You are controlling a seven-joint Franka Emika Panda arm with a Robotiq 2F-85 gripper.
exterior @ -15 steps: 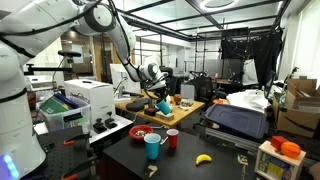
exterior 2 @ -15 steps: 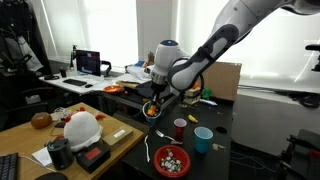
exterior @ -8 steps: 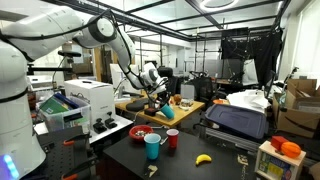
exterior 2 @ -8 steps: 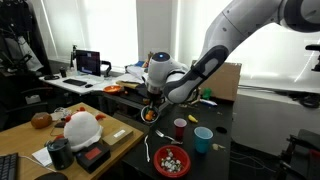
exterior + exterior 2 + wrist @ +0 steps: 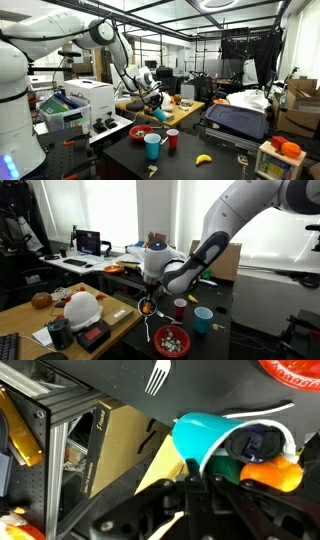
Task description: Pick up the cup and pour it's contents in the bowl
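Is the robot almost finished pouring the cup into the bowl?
Done: the blue cup is off the table, held by the end effector. In hand: it is tipped sideways near the red bowl. Left: I cannot tell if anything has spilled out yet, so the pour looks unfinished.

A teal cup (image 5: pixel 152 147) and a small red cup (image 5: pixel 172 139) are standing close together on the dark worktop (image 5: pixel 182 166), a banana (image 5: pixel 203 158) lying nearby. A white fork (image 5: pixel 157 377) is resting there too.
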